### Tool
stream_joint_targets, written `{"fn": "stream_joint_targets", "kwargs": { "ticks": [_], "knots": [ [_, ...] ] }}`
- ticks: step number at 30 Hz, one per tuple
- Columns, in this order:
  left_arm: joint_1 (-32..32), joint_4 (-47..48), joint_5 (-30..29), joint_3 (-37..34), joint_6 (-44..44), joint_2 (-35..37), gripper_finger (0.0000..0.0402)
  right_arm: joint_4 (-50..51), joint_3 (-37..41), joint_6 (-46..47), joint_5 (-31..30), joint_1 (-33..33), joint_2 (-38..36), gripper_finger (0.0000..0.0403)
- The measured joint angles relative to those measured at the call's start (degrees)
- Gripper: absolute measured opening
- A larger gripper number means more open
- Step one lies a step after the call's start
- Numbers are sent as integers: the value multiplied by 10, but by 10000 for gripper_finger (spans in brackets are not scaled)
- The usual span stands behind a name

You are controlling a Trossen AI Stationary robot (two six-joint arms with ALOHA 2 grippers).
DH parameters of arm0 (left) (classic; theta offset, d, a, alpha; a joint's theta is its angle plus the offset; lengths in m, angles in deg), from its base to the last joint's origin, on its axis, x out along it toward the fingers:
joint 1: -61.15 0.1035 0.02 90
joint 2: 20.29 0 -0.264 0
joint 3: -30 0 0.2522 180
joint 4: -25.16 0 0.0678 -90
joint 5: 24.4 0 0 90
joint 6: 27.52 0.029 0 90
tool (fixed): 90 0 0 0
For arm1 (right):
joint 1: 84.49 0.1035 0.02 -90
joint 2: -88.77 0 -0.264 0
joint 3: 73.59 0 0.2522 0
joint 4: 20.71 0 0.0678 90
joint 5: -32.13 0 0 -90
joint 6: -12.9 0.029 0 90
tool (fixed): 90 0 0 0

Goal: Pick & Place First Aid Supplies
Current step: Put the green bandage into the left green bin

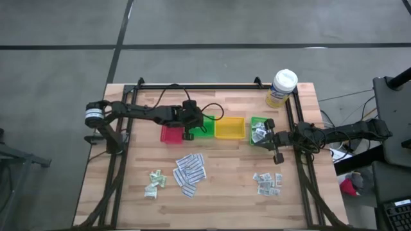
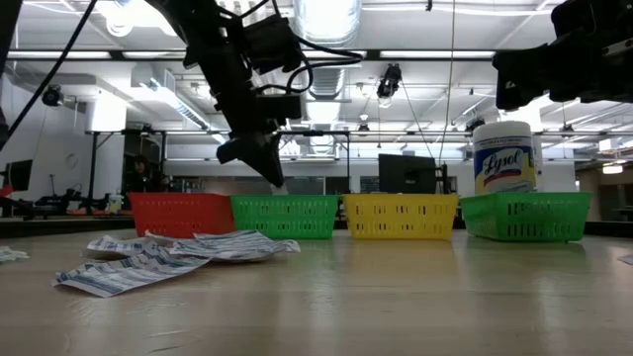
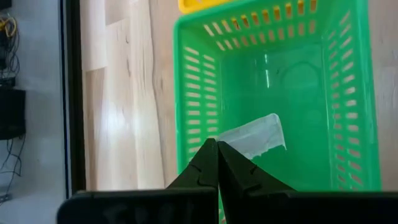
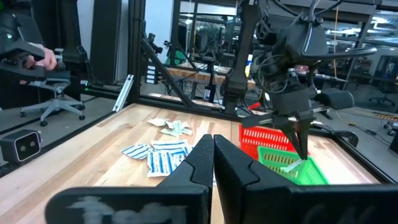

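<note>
A: Where is the left claw (image 1: 188, 133)?
B: Over the row of trays, at the seam between the red tray (image 1: 171, 134) and the green tray (image 1: 207, 128) — its fingers (image 3: 214, 165) are pressed together, a pale sachet between them. In its wrist view the tips point down into that green tray, and the pale sachet (image 3: 252, 137) hangs from them above the tray floor.

A: And the right claw (image 1: 275, 138)?
B: Beside the second green tray (image 1: 255, 122) at the right end of the row, fingers also pressed together but holding nothing. That tray has several small packets (image 1: 259, 133) in it.

A: The rest of the supplies?
B: On the bench (image 1: 218, 205) in three groups, all well apart from the trays: the long white printed strips (image 1: 190, 172) in a loose pile in the middle, the pale green-white sachets (image 1: 155, 181) to their left, and the small grey-white squares (image 1: 268, 183) over on the right.

A: Anything else up there?
B: A yellow tray (image 1: 230, 128) between the two green ones, and a white-lidded Lysol tub (image 1: 282, 87) at the far right corner — standing upright.
</note>
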Motion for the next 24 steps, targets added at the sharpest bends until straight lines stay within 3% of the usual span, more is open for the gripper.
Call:
{"fn": "stream_joint_targets", "kwargs": {
  "ticks": [24],
  "knots": [
    [0,-2,7,-10,-36,-23,0,0,0,3,0,0,-1,8]
  ]
}}
